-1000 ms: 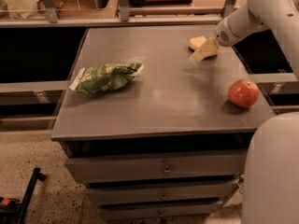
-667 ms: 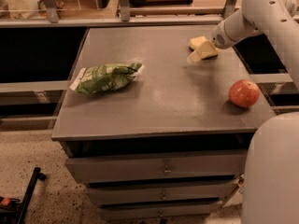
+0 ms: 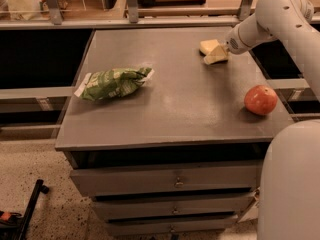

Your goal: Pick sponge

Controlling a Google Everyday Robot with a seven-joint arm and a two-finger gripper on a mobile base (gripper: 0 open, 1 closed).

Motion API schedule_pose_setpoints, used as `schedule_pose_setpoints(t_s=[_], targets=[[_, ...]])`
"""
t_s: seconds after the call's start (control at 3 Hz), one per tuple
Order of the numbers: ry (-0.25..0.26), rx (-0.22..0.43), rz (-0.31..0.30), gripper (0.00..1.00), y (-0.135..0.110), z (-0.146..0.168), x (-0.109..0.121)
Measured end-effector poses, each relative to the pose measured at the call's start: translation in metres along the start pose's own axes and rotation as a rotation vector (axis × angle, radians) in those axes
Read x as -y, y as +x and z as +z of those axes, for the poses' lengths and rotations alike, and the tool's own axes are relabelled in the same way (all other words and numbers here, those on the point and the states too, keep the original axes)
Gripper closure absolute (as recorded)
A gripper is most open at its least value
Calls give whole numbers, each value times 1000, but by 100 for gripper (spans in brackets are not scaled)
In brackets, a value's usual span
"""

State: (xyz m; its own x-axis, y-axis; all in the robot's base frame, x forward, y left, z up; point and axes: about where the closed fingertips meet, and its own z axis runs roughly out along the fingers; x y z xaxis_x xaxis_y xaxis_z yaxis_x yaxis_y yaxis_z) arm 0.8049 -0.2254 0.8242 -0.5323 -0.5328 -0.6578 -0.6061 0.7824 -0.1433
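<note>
The sponge (image 3: pixel 208 46) is a small pale yellow block lying at the far right of the grey table top (image 3: pixel 180 99). My gripper (image 3: pixel 218 57) reaches in from the right on the white arm (image 3: pixel 272 19). Its tip is low over the table, right beside the sponge's near-right side and touching or almost touching it. The sponge rests on the table.
A red-orange apple (image 3: pixel 260 100) sits near the table's right edge, in front of the arm. A green and white snack bag (image 3: pixel 114 83) lies at the left. The table has drawers (image 3: pixel 175 183) below. A rail and shelves run behind the table.
The arm's elbow has shifted a little to the left and down. The gripper stays beside the sponge, which has hardly moved.
</note>
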Motion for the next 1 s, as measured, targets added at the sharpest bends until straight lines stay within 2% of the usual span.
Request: schedule_pose_setpoints(t_s=[0.33, 0.67, 1.0], targets=[[-2, -4, 18, 64, -1, 0, 0], [19, 13, 3, 87, -8, -13, 6], [38, 67, -43, 100, -20, -42, 20]])
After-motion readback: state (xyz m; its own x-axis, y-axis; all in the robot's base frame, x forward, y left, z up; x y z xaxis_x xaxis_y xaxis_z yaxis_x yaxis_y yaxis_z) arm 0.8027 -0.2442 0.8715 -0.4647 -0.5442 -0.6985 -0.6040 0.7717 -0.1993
